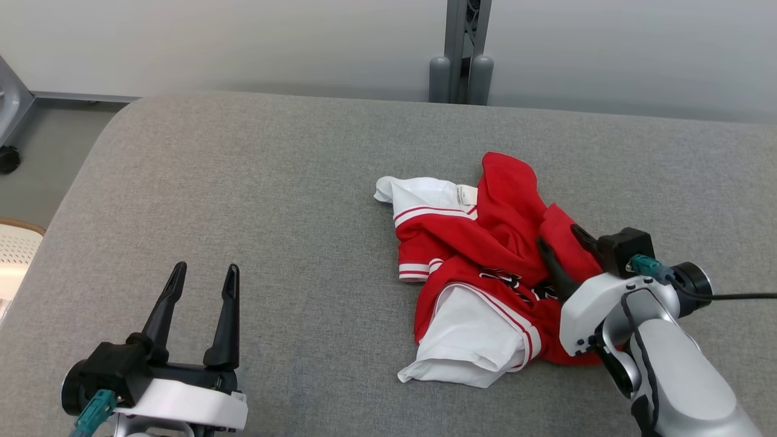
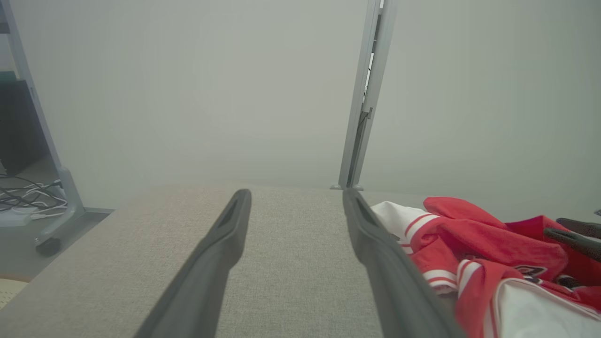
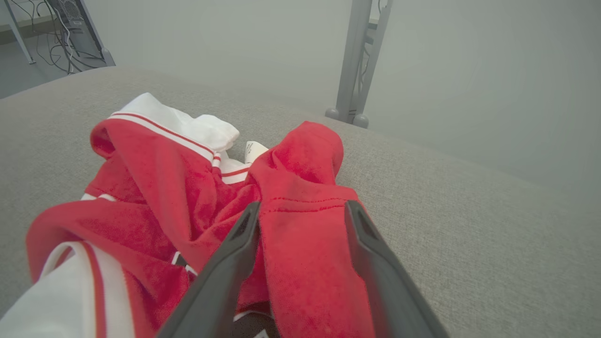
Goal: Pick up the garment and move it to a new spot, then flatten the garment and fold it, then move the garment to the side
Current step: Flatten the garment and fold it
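Right wrist view: my right gripper [image 3: 301, 209] wide, astride red fold of garment [image 3: 155, 169]; I should push deeper, pinch firmly before lift.

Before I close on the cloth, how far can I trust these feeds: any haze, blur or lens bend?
Head view: evenly lit, no glare, garment stripes and table weave crisp. Left wrist view: milky haze over the wall, left gripper fingers soft near the lens. Right wrist view: the table edge bows, right gripper fingers blur low down, the red fold's stitching reads sharp.
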